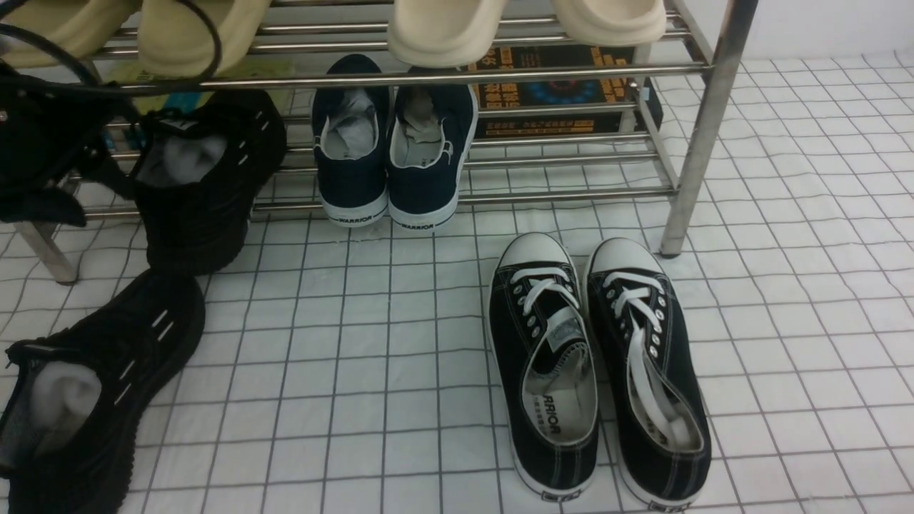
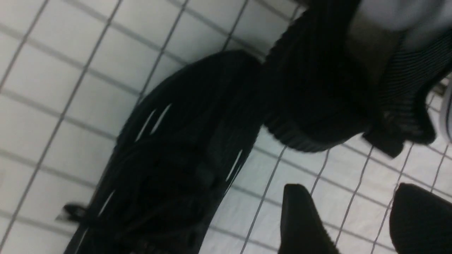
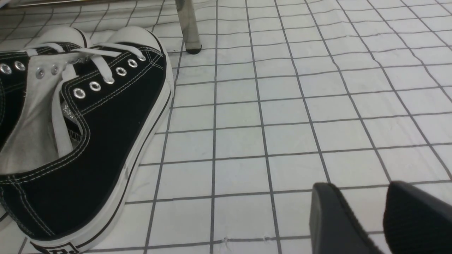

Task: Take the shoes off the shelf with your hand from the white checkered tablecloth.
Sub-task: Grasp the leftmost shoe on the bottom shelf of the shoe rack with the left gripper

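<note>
Two all-black knit shoes show at the left of the front view. One shoe (image 1: 93,385) lies on the white checkered tablecloth (image 1: 371,343). The other shoe (image 1: 207,178) stands tilted, heel end down on the cloth, toe end up against the lower bars of the steel shelf (image 1: 703,128). My left gripper (image 1: 64,193) hangs just left of the tilted shoe. In the left wrist view the left gripper (image 2: 348,190) is open, only cloth between its fingers (image 2: 300,218), apart from both shoes (image 2: 176,158) (image 2: 317,88). My right gripper (image 3: 358,185) is open above bare cloth.
A navy white-soled pair (image 1: 389,157) sits on the shelf's lower tier, cream slippers (image 1: 443,28) on the upper tier. A dark box (image 1: 557,93) lies behind the bars. A black canvas pair with white laces (image 1: 593,364) stands on the cloth, left of my right gripper. A shelf leg (image 3: 187,24) stands beyond it.
</note>
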Controlling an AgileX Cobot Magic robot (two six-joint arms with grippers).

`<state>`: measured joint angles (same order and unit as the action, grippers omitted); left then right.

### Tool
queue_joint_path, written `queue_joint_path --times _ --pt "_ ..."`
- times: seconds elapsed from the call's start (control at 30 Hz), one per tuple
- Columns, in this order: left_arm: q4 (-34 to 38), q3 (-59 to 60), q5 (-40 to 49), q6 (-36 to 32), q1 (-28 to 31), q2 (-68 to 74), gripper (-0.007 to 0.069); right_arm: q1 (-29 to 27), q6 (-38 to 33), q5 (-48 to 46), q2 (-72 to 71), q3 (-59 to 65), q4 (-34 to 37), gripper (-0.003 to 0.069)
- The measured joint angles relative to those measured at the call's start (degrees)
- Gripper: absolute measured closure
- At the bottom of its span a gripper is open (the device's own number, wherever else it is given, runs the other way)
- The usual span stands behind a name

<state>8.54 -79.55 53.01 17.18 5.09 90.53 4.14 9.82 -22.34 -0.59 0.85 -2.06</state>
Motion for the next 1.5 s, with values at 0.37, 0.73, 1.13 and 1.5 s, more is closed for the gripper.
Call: queue_joint_path --times 0.37,0.73,1.13,1.5 --pt "-0.3 0.0 -12.0 0.6 -0.9 6.1 0.0251 0.0 0.0 0.0 0.0 0.0 0.0 0.042" --pt "1.5 -0.1 -14.3 0.6 -0.9 6.0 0.0251 0.0 0.0 0.0 0.0 0.0 0.0 0.042" --pt "-2.2 -0.4 -16.4 0.3 -0.9 9.1 0.0249 0.0 0.0 0.0 0.0 0.0 0.0 0.042" --pt "-1.8 -0.4 -13.7 -3.1 -0.9 12.7 0.057 0.0 0.0 0.0 0.0 0.0 0.0 0.042"
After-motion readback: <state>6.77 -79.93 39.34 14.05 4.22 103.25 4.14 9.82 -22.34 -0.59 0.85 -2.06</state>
